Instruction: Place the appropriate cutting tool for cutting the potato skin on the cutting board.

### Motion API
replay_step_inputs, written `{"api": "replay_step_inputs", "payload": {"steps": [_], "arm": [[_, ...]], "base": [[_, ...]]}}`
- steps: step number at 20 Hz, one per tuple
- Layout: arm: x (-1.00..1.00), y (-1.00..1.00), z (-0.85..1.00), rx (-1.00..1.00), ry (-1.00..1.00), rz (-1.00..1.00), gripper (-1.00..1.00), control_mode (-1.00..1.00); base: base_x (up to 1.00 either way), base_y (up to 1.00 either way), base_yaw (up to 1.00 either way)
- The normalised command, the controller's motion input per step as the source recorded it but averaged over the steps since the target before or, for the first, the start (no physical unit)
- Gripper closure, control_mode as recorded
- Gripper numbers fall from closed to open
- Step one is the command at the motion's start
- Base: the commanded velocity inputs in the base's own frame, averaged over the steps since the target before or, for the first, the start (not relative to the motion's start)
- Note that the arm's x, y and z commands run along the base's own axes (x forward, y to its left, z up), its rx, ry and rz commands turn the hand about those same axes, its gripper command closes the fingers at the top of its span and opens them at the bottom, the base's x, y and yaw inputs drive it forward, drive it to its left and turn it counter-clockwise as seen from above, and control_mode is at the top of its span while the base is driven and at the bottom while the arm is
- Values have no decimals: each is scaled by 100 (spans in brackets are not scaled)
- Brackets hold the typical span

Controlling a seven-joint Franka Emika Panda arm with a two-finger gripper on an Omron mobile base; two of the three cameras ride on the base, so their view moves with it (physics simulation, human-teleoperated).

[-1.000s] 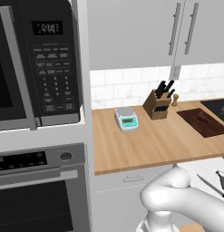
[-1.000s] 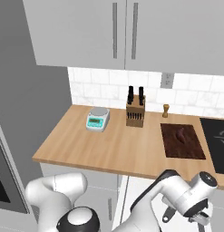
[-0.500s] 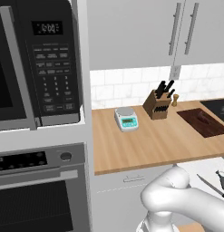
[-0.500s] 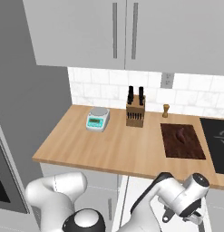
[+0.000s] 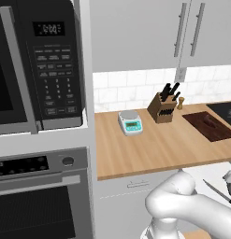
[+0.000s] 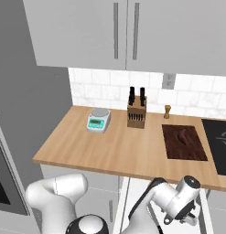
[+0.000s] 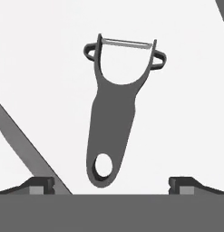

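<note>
A dark grey Y-shaped peeler [image 7: 114, 122] lies flat on a white surface in the hand view, blade end far from me and its holed handle end near my fingertips. My gripper [image 7: 111, 183] hovers over that handle end, open, with one fingertip [image 7: 41, 183] on either side and nothing between them. My hand [image 6: 184, 208] hangs low, below the counter's front edge. The dark reddish cutting board [image 6: 183, 142] [image 5: 211, 125] lies on the counter's right part, with the small brown potato [image 6: 182, 135] on it.
A knife block [image 6: 136, 114] [image 5: 162, 106], a small kitchen scale [image 6: 98, 119] [image 5: 130, 122] and a pepper mill [image 6: 167, 111] stand at the counter's back. A black cooktop [image 6: 219, 141] borders the board. A dark blade [image 7: 22, 136] lies left of the peeler. Microwave [image 5: 37, 65] and oven [image 5: 37, 196] fill the left.
In the right base view my hand has shifted slightly left and lower beneath the counter edge. The counter objects have not moved and the gripper has stayed open.
</note>
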Motion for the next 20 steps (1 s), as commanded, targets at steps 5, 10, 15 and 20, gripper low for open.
{"api": "replay_step_inputs", "payload": {"steps": [5,10,15,20], "arm": [[22,0,-24,-1,3,0,-100,-100],[19,0,-20,0,1,0,-100,-100],[18,0,-20,0,3,0,-100,-100],[3,0,-30,0,2,0,-100,-100]], "base": [[0,0,0],[0,0,0],[0,0,0],[0,0,0]]}}
